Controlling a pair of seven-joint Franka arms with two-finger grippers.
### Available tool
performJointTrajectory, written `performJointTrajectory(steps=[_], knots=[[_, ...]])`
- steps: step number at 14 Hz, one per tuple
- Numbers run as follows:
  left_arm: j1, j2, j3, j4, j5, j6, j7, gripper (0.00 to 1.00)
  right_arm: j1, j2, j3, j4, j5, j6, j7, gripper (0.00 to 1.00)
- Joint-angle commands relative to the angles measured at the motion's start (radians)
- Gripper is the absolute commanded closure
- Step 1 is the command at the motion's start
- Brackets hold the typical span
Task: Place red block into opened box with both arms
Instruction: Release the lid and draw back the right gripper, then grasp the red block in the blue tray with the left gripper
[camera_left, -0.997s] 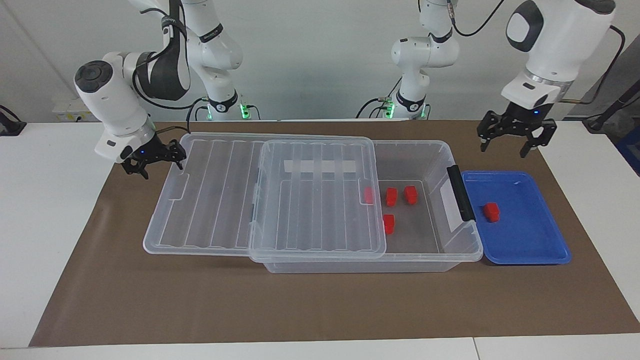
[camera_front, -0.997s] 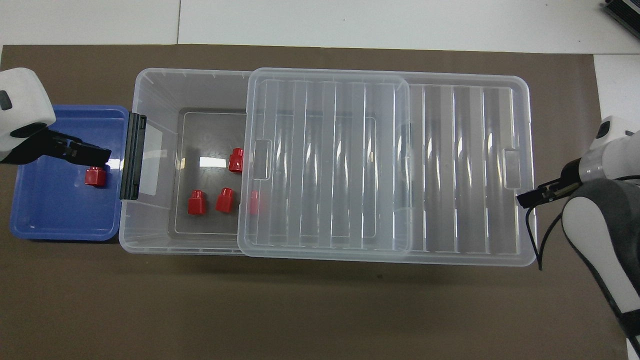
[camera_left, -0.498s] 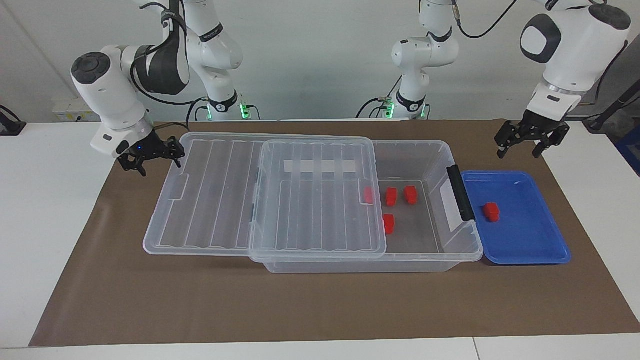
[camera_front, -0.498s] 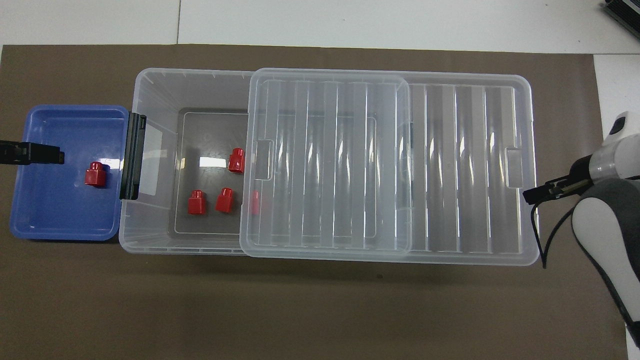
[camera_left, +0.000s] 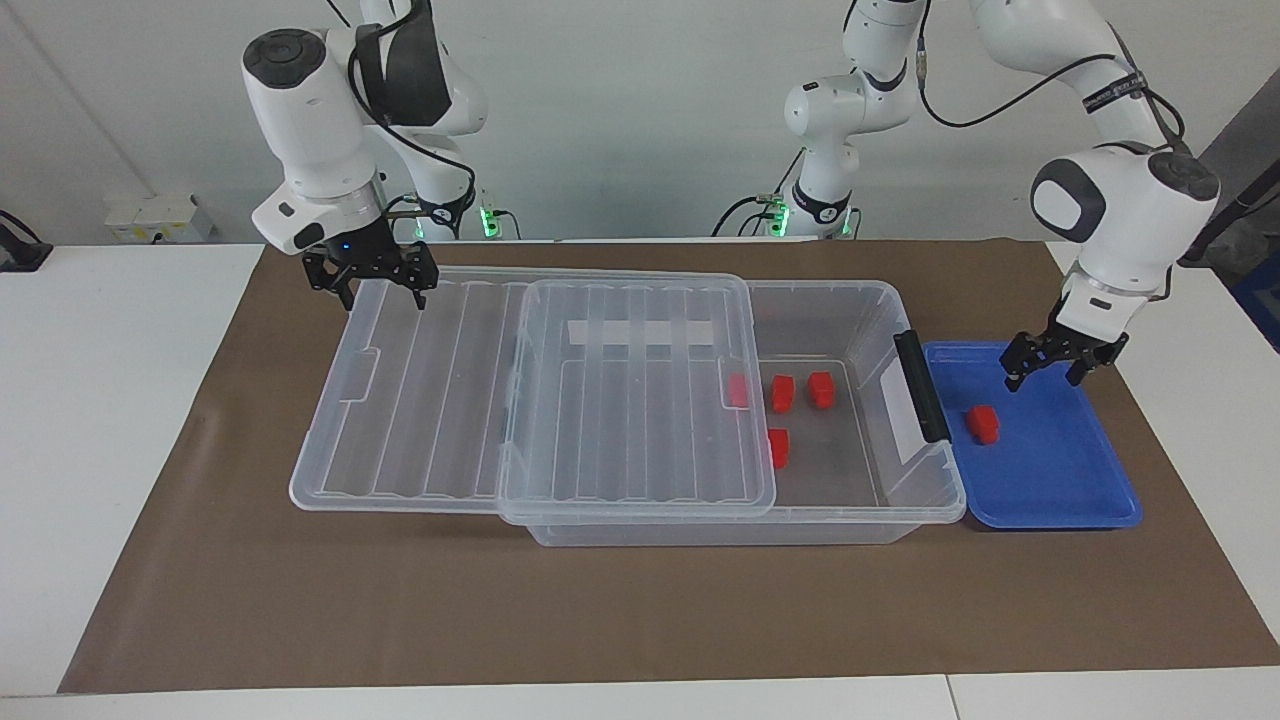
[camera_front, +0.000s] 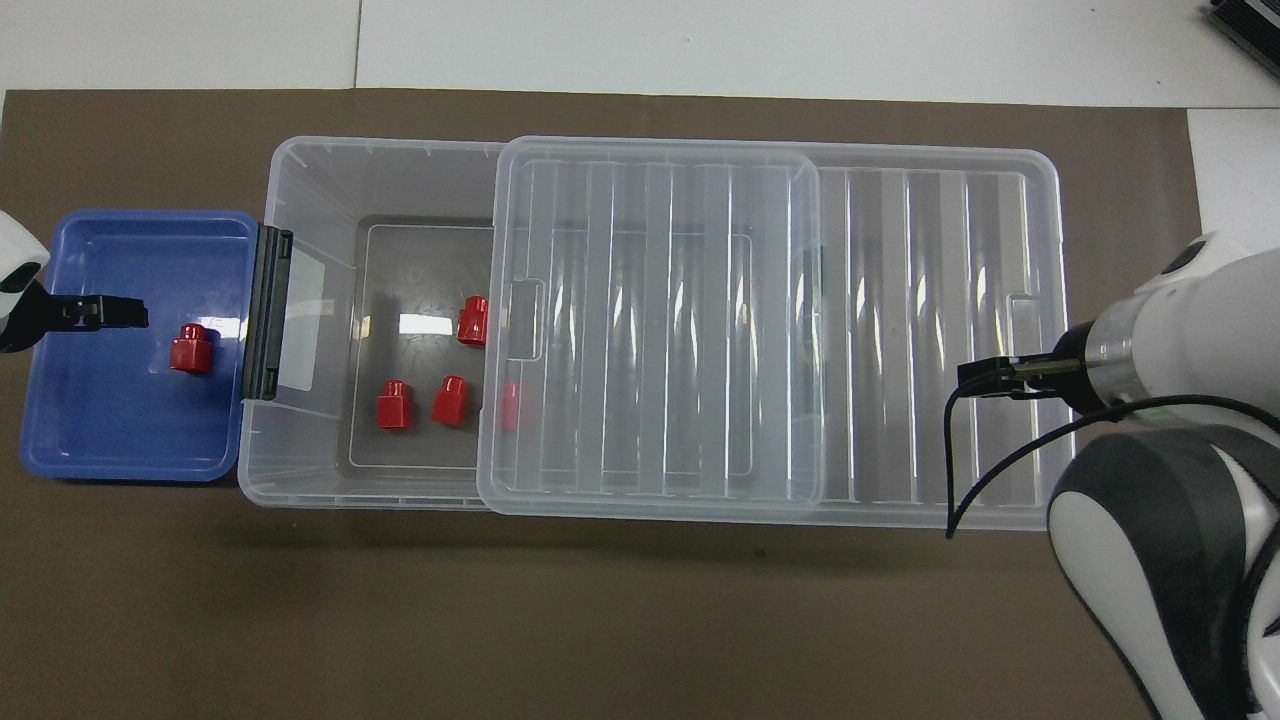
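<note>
**One red block waits in the tray, both my grippers are empty**

I go from the left of the facing view to its right. My right gripper (camera_left: 367, 287) hangs over the outer end of the ribbed clear plastic lid (camera_left: 430, 390), at the right arm's end of the table, with its fingers spread and nothing between them. The lid is slid aside, so that it covers only one part of the large shallow transparent plastic box (camera_left: 880, 300). In the uncovered part lie three small bright red plastic blocks (camera_left: 783, 393), and a fourth one (camera_left: 738, 390) shows through the lid's edge. Then comes the black clip handle (camera_left: 920, 385), and beside it the blue plastic tray (camera_left: 1090, 500). The red block (camera_left: 983, 424) of my task, short and brick-shaped, lies alone in this tray. My left gripper (camera_left: 1048, 365) is low over the tray, near the block but not touching it, its fingers released.

Half a second ago my left gripper was higher; now it has come down over the tray. My right gripper was over the mat just beside the lid; now it is raised and over the lid's outer end.

The overhead view shows a narrower neck on top of each block (camera_front: 191, 349). The facing view alone shows how high the grippers hang.
</note>
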Motion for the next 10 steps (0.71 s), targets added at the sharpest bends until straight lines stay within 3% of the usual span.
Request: performJointTrajectory(steps=[1, 5, 8, 10], knots=[[0.0, 0.071, -0.008, -0.002, 0.003, 0.09, -0.01, 0.0, 0.018, 0.037, 0.002, 0.138, 0.008, -0.097, 0.055, 0.0], [-0.012, 0.121, -0.008, -0.036, 0.003, 0.169, 0.002, 0.0, 0.017, 0.118, 0.002, 0.372, -0.007, -0.207, 0.1, 0.0], [-0.01, 0.135, -0.009, -0.096, 0.003, 0.255, 0.002, 0.0, 0.003, 0.121, -0.005, 0.403, -0.01, -0.272, 0.098, 0.0], [-0.01, 0.132, -0.008, -0.1, 0.003, 0.247, 0.002, 0.0, -0.001, 0.114, -0.011, 0.404, -0.006, -0.3, 0.098, 0.0]])
